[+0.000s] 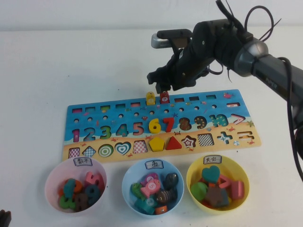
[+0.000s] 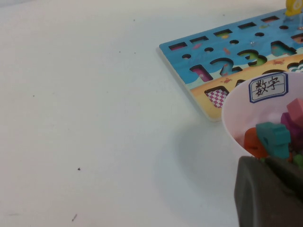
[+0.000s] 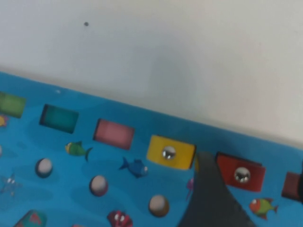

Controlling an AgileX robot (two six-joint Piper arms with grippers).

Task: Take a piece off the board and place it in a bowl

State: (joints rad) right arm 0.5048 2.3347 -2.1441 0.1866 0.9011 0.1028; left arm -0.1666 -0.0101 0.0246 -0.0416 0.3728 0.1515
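The red piece [image 1: 164, 97] stands upright in a slot on the far edge of the board [image 1: 94, 113], next to a similar yellow block [image 1: 150, 98]. My right gripper [image 1: 161, 88] hovers just above it, open, its fingers straddling the piece. In the right wrist view one finger [image 3: 208, 189] sits between the yellow block [image 3: 170, 152] and the red piece [image 3: 239, 172]; the other finger shows at the frame edge. The light blue bowl [image 1: 126, 182] stands in front of the board, holding several pieces. My left gripper [image 1: 4, 218] is parked at the near left corner, shut and empty.
A pink bowl [image 1: 52, 179] of number pieces and a yellow bowl [image 1: 191, 172] of shape pieces flank the blue bowl. The pink bowl [image 2: 236, 109] lies right by my left gripper [image 2: 270, 194]. The red 7 [image 1: 168, 124] and yellow 6 [image 1: 154, 125] stay on the board.
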